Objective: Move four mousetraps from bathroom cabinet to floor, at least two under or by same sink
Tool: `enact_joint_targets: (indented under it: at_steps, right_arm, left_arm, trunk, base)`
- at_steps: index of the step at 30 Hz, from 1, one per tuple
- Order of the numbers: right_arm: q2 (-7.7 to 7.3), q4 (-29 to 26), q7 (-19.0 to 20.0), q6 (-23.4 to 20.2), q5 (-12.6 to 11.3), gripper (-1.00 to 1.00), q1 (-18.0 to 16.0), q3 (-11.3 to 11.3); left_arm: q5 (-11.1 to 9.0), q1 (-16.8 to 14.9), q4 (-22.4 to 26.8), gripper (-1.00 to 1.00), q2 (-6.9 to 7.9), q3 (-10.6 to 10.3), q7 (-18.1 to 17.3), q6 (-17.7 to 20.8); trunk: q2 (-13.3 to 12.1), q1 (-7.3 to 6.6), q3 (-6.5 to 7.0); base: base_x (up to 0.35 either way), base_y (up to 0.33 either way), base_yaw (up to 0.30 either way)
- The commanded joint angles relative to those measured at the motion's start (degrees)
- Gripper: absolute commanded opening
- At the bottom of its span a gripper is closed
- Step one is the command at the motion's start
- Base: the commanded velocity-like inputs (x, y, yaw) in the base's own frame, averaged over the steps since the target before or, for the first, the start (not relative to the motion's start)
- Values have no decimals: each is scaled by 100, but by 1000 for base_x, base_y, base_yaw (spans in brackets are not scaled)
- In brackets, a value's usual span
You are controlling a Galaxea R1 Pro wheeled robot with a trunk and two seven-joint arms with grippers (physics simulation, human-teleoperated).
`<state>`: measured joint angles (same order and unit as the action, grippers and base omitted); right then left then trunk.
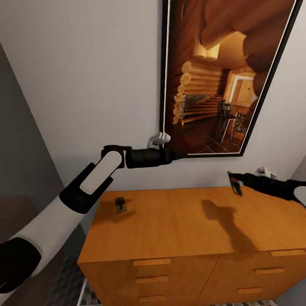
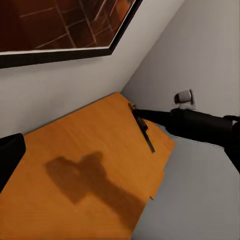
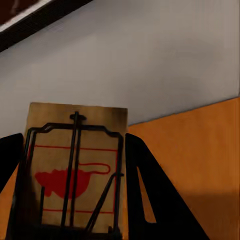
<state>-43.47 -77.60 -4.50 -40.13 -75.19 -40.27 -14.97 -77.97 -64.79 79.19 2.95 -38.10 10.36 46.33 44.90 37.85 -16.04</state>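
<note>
Orange-brown wood fills the lower half of the head view: the wide drawer cabinet with bar handles stands against a pale wall under a black-framed picture of a log cabin interior. The left arm rises bent at the elbow, its dark forearm level along the wall above the cabinet's back edge; its gripper sits at the picture's lower left corner, and I cannot tell how its jaws stand. The right arm reaches in over the cabinet's back right corner. Its gripper holds a small flat wooden mousetrap with dark wire and a red print, the board pinched between the two black fingers. Another small dark-wired mousetrap lies flat near the cabinet top's back left corner.
</note>
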Motion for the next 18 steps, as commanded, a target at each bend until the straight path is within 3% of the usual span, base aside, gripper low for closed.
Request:
enact_joint_targets:
  at_steps: [1,4,9,11,13,18]
  right_arm:
    - [-15,-3,124,-55,-73,-100,-8,116]
    - [-25,9,655,-115,-108,-100,-8,339]
    - [-29,50,1765,-138,-224,-100,-8,435]
    - [-30,56,2324,-147,-255,-100,-8,450]
    - [-25,57,2596,-150,-266,-100,-8,455]
    - [8,41,2861,-145,-280,-100,-8,459]
  left_arm:
    - [-60,-8,4,100,4,-48,54,38]
    - [-60,-8,1,100,4,-222,58,129]
    - [-60,-8,-5,100,8,-436,301,175]
    - [-66,-8,-67,100,9,-516,749,220]
    - [-79,-8,-97,100,7,-558,1153,327]
    - [-114,-8,-80,100,7,-566,2060,986]
  trunk:
    - [7,2,-9]
    - [7,2,-9]
    - [7,2,-9]
    - [7,2,-9]
    - [7,2,-9]
    - [7,2,-9]
  base:
    - [0,0,0]
    - [0,0,0]
    - [0,0,0]
    - [0,0,0]
    - [0,0,0]
    - [0,0,0]
